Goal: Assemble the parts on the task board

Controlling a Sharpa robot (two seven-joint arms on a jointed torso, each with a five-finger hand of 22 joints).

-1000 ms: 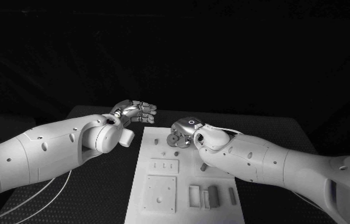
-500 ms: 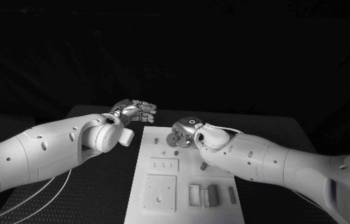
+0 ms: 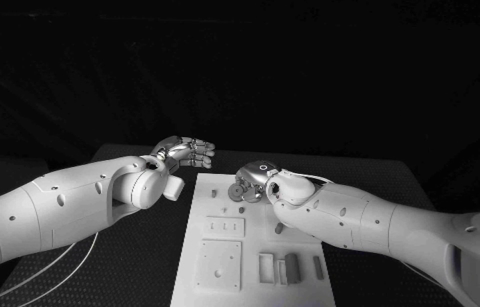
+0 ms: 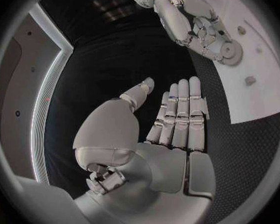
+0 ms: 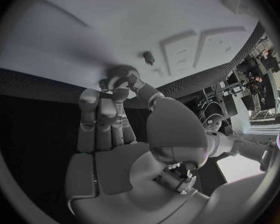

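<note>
Task board (image 3: pixel 255 251) lies flat at centre of the black desk (image 3: pixel 120 265), long axis running away from the robot. Left arm enters low from the left side, forearm angled up toward the board's far left corner; left hand (image 3: pixel 185 152) hangs off the board, just beyond that corner, holding nothing. Left wrist view shows the left hand (image 4: pixel 174 129) flat, palm open, fingers (image 4: pixel 180 109) straight and close side by side, thumb spread to one side; nothing in it. Right arm comes in from the right, crossing over the board's right edge, wrist bent down. Right hand (image 3: pixel 250 182) sits at the board's far end, fingers curled round a small toothed gear (image 3: pixel 238 192), a round part held right at the board surface. Right wrist view: fingertips (image 5: pixel 121 92) pinch the gear (image 5: pixel 120 74) against the thumb; a short peg (image 5: pixel 149 58) stands in the board near it. Cannot tell if gear touches the board.
</note>
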